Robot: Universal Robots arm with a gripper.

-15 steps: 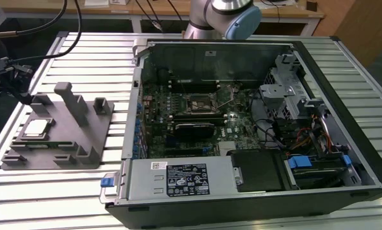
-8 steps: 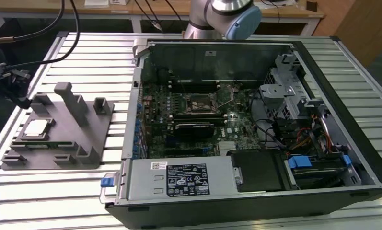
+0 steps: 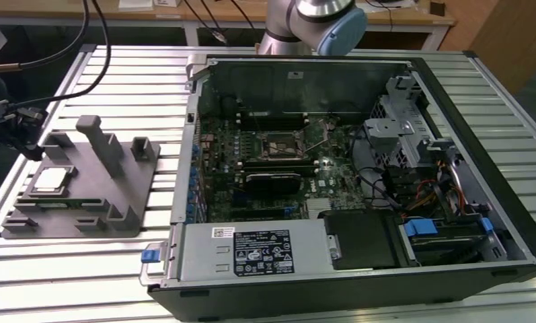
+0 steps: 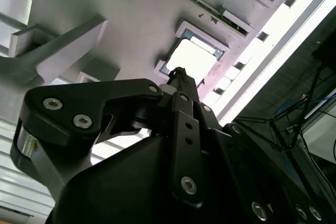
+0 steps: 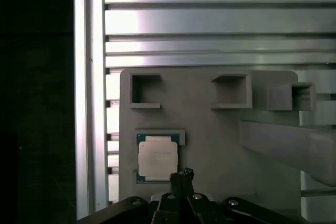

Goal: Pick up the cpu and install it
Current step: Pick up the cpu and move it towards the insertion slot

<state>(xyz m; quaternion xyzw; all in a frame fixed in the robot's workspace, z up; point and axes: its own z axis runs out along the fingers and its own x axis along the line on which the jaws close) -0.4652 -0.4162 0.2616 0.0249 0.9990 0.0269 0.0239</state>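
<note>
**Gripper and cpu at the fixture.** Gripper [image 5: 181, 174], jaws drawn together and holding nothing (tips seen as one narrow point in both wrist views), hangs over the grey fixture tray [image 5: 210, 145]. The cpu [image 5: 156, 158] lies flat in a shallow square recess of the tray, just ahead of the tips and apparently not touched by them. It also shows in the second wrist view [image 4: 195, 59] and the exterior view [image 3: 52, 178]. Beyond the tray is the slatted metal table [image 5: 210, 19]. Well apart from the gripper stands the open computer case [image 3: 483, 134] with its empty motherboard socket [image 3: 283, 145]. The cpu is judged light, stiff and thin, its smooth metal top slippery and its underside fragile, so it is best held by two opposite edges and kept level.
</note>
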